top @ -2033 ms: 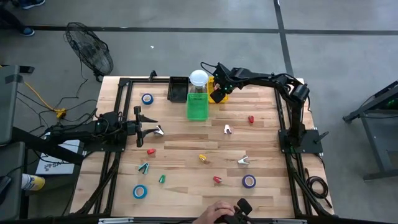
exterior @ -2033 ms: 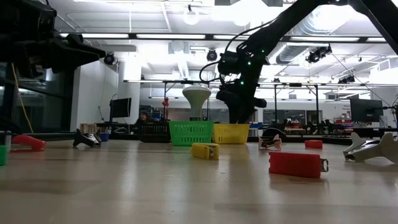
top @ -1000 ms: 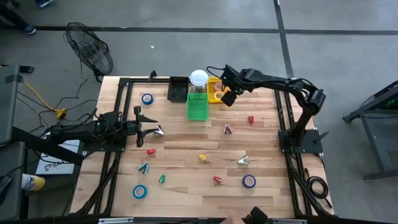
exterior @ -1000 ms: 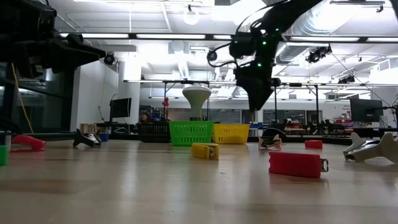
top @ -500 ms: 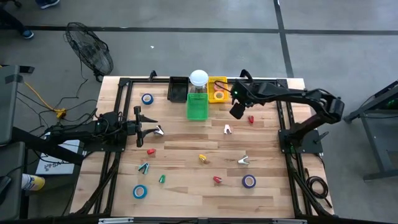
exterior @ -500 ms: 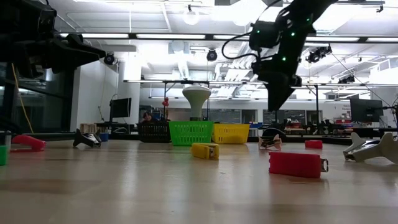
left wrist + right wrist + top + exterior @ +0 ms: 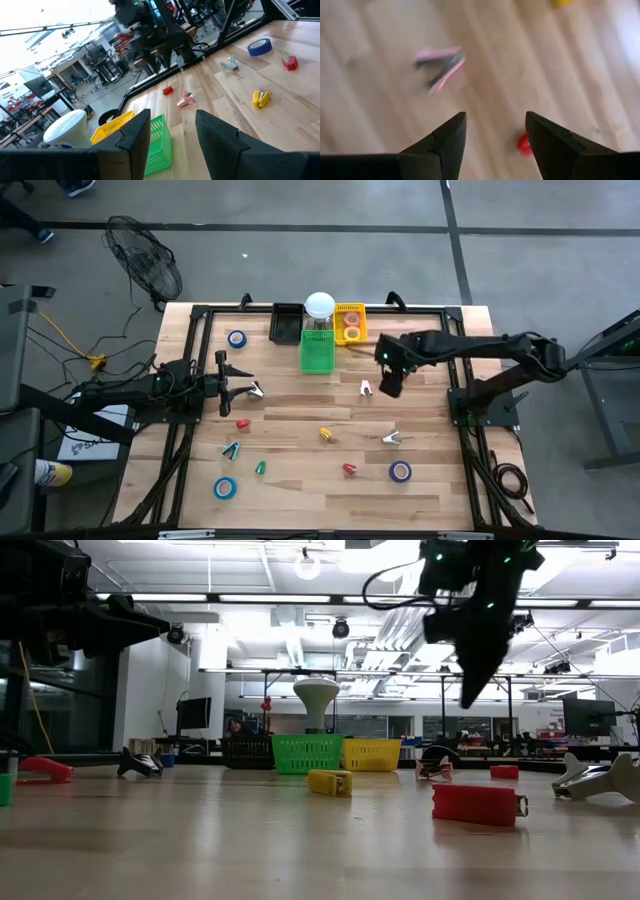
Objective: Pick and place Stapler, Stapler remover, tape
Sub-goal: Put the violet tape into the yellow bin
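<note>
My right gripper (image 7: 390, 384) hangs open above the table, fingers pointing down, next to a pink staple remover (image 7: 366, 388). In the right wrist view the gripper (image 7: 495, 120) looks down on that remover (image 7: 440, 62) and a red stapler (image 7: 524, 144), both lying flat on the wood. In the low view the gripper (image 7: 468, 685) is well above the table top. Tape rolls lie flat on the table: blue (image 7: 236, 338), blue (image 7: 225, 488) and purple (image 7: 400, 471). More rolls sit in the yellow basket (image 7: 350, 313). My left gripper (image 7: 240, 388) waits open at the table's left.
A black basket (image 7: 286, 323), a green basket (image 7: 317, 352) and a white round-topped jar (image 7: 319, 306) stand at the far edge. Yellow (image 7: 327, 434), red (image 7: 242, 423) and green (image 7: 260, 467) staplers and a grey staple remover (image 7: 390, 438) are scattered over the near half.
My right gripper has swung away from the yellow basket toward the table's near and right side. It now hangs over the bare wood beside the pink staple remover. Nothing on the table has moved.
</note>
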Tool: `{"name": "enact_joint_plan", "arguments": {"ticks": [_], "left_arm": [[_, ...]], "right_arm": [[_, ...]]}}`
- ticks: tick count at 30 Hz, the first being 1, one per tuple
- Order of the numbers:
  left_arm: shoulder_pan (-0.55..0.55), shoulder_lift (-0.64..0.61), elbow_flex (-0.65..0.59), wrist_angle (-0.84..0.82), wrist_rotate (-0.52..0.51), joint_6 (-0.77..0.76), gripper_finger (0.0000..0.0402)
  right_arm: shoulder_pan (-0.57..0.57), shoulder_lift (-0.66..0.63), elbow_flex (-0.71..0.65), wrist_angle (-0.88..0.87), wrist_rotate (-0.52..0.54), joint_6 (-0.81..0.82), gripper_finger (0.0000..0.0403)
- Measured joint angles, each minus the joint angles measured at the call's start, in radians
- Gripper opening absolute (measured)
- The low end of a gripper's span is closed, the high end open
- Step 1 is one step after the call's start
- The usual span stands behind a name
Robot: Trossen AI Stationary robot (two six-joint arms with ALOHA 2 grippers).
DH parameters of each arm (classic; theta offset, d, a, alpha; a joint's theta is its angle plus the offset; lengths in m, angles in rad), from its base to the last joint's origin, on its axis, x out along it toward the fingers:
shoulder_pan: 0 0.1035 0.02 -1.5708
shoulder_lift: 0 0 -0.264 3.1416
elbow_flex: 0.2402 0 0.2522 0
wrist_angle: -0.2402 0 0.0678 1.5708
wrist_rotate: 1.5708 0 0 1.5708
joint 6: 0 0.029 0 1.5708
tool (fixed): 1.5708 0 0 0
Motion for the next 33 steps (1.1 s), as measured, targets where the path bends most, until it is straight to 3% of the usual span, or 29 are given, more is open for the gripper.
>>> {"name": "enact_joint_plan", "arguments": {"ticks": [5,19,33], "left_arm": [[0.000,0.000,0.000,0.000,0.000,0.000,0.0154],[0.000,0.000,0.000,0.000,0.000,0.000,0.0154],[0.000,0.000,0.000,0.000,0.000,0.000,0.0154]], "right_arm": [[0.142,-0.055,0.000,-0.109,-0.004,0.023,0.0195],[0.547,-0.088,0.000,-0.258,-0.017,0.324,0.0195],[0.826,0.018,0.000,-0.221,-0.076,0.806,0.0195]]}}
